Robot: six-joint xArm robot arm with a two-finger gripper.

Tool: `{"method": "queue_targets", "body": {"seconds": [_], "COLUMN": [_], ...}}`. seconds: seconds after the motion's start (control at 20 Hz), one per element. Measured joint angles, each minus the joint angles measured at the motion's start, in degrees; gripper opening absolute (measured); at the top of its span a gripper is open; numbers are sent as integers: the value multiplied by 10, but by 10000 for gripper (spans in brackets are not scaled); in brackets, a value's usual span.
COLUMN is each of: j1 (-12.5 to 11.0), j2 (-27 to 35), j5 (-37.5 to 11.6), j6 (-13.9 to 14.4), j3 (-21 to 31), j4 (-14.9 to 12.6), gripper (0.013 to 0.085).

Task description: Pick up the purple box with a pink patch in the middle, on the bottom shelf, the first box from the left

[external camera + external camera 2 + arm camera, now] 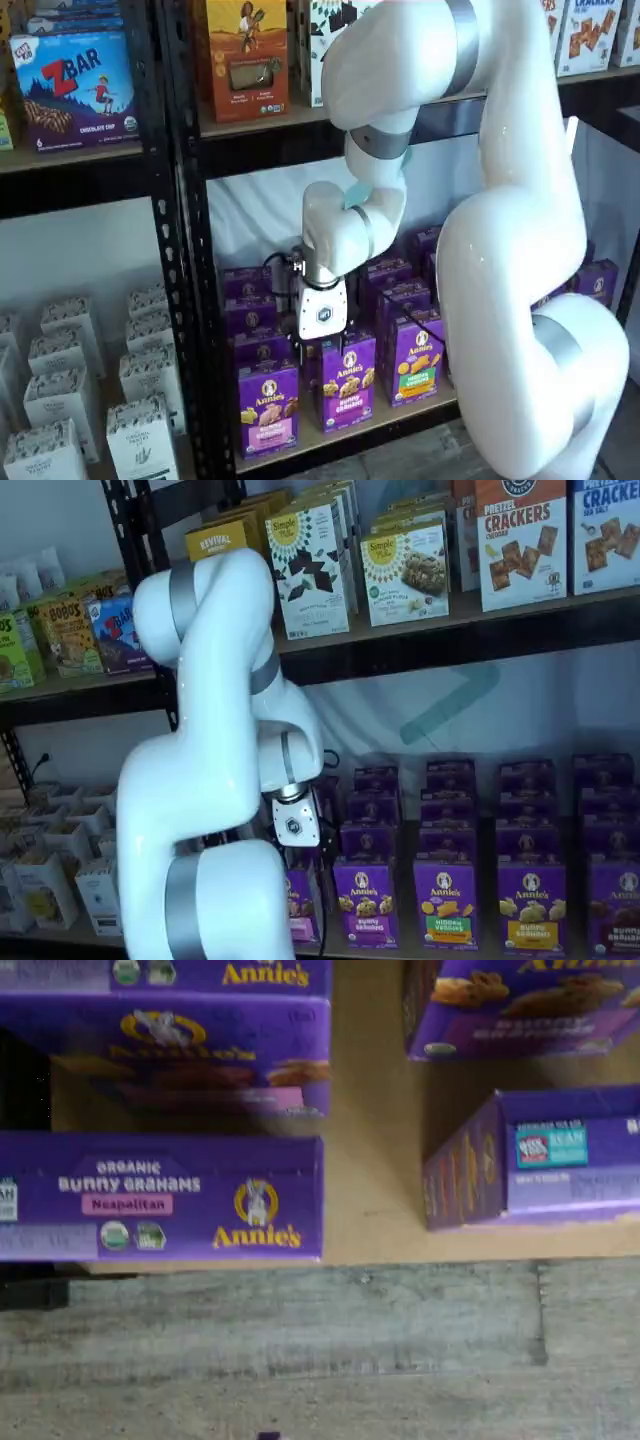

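The wrist view is looking down on the top of the purple box [165,1197], where the words "Bunny Grahams" and a little pink "Neapolitan" tag are showing. It is standing at the front edge of the bottom shelf [375,1160], and the grey floor [300,1350] is lying just past that edge. More purple boxes are sitting behind it and off to one side.

In a shelf view the purple box [268,407] is standing upright at the left end of the front row, with its pink panel facing out. The bottom shelf [345,432] is holding it up. The gripper [322,345] is hanging just above the row, a little to the right of that box and not touching it. Its white body is showing, but the black fingers are hard to see against the dark boxes. The jaws are standing wide and holding nothing.
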Motion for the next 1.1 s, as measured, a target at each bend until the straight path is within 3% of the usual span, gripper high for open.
{"method": "queue_targets", "body": {"seconds": [0.45, 0.75, 1.1], "j1": [7, 10, 14], "j2": [27, 30, 29], "j5": [12, 11, 7], "j6": [-1, 8, -5], "j3": [-43, -48, -49], "j4": [8, 2, 19], "gripper": [850, 850, 850]}}
